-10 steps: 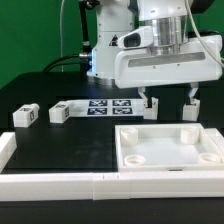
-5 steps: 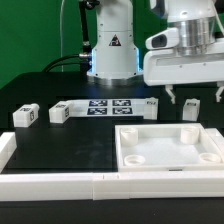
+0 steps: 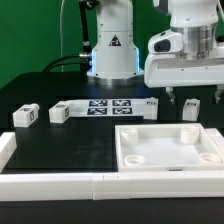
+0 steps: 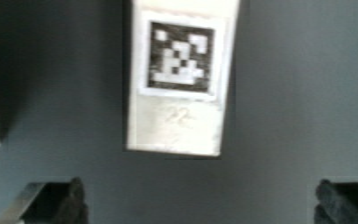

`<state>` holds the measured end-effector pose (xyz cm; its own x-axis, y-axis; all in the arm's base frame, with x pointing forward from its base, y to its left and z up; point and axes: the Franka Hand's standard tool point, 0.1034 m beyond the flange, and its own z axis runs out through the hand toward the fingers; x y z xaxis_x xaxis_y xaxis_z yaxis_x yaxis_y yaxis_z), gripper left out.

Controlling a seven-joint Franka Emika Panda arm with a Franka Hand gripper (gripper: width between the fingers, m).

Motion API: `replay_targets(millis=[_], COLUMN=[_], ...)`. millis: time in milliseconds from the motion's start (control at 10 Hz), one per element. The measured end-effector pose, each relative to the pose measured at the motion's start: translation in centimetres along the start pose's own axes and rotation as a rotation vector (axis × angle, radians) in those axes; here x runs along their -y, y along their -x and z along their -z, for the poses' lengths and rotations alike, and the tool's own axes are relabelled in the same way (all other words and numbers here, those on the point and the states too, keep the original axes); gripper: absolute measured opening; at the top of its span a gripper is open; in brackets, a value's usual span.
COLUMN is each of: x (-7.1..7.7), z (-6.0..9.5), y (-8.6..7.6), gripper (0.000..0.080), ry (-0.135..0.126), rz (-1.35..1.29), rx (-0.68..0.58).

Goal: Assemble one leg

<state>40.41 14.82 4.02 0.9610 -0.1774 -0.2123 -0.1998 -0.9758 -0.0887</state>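
A leg [image 3: 190, 109], a small white block, stands on the black table just behind the white tabletop [image 3: 170, 150]. My gripper [image 3: 193, 97] hangs open a little above this leg, one finger on each side, not touching it. In the wrist view the leg [image 4: 176, 80] lies lengthwise with its black-and-white tag facing up, beyond the open, empty gripper [image 4: 201, 200]. The dark fingertips [image 4: 51, 202] show at the picture's edge. A second leg [image 3: 150, 108] stands to the exterior view's left of the first. Two more legs [image 3: 25, 116] [image 3: 58, 113] sit at the far left.
The marker board [image 3: 105, 106] lies flat between the left legs and the second leg. A low white L-shaped wall [image 3: 50, 186] runs along the table's front and left edge. The robot base [image 3: 112, 50] stands at the back.
My gripper has moved slightly down and to the exterior view's right, from over the gap beside the second leg to over the leg further right. It stays open. No part has moved.
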Motion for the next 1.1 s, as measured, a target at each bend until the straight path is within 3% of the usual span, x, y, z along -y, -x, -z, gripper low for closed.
replay_targets(millis=[300, 700, 1000, 1100], x=[-1.6, -1.0, 0.0, -0.1], z=[-0.9, -1.8, -2.5, -3.0], y=[1.7, 4.2, 4.4, 4.3], gripper=[0.0649, 0.0649, 0.0649, 0.0649], ry=[0.019, 0.057, 0.079, 0.074], rz=[-0.029, -0.05, -0.078, -0.072], rx=[0.304, 0.691, 0.702, 0.692])
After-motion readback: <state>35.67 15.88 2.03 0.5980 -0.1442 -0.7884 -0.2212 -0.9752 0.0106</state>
